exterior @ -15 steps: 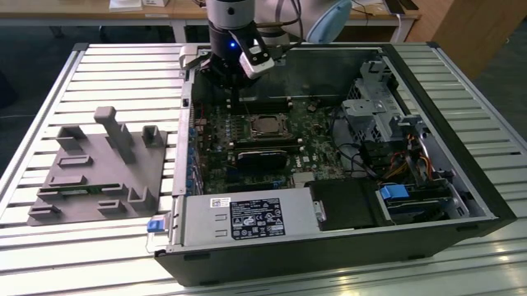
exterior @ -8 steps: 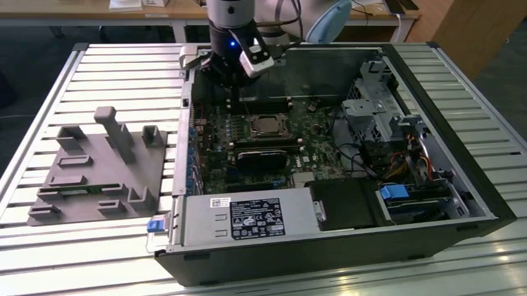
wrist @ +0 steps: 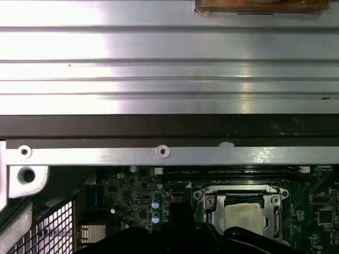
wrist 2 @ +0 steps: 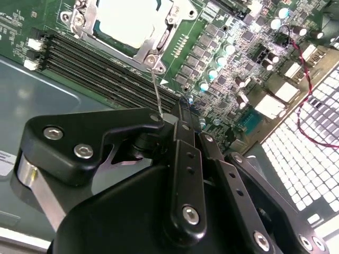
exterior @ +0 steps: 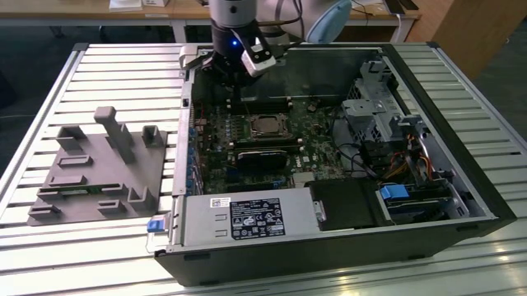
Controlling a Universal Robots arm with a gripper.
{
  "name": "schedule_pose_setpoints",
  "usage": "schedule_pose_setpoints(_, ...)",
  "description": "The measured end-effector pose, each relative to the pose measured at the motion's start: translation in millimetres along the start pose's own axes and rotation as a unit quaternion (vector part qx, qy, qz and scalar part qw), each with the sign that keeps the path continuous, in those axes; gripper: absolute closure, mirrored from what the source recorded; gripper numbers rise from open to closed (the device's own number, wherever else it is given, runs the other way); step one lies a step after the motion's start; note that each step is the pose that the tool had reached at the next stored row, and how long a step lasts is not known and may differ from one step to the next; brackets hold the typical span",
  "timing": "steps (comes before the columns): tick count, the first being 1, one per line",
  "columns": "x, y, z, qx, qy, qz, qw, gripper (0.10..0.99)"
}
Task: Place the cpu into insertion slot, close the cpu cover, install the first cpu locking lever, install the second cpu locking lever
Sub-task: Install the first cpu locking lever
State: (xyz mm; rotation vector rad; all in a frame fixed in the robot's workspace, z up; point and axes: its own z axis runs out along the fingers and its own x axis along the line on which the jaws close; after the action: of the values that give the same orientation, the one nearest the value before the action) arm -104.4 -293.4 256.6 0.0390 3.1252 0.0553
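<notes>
Already well along: open computer case [exterior: 329,253] on slatted table [exterior: 123,74], arm [exterior: 231,24] reaching in over motherboard. Gripper [wrist 2: 180,108] fingers pressed together at tip of upright locking lever [wrist 2: 155,90]; pinch or mere touch unclear. Cpu [wrist 2: 132,18] lies in insertion slot [exterior: 251,123], cpu cover [wrist 2: 159,39] down around it. Memory slots [wrist 2: 95,66] crowd lever's side.
</notes>
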Motion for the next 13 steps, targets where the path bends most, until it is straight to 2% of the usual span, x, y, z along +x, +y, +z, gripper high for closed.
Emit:
schedule_pose_setpoints(5,-7.2,0.7,0.3,0.0000,0.0000,0.000,1.0000,0.980)
schedule_pose_setpoints(13,-24.1,1.7,1.9,0.0000,0.0008,0.000,1.0000,0.980)
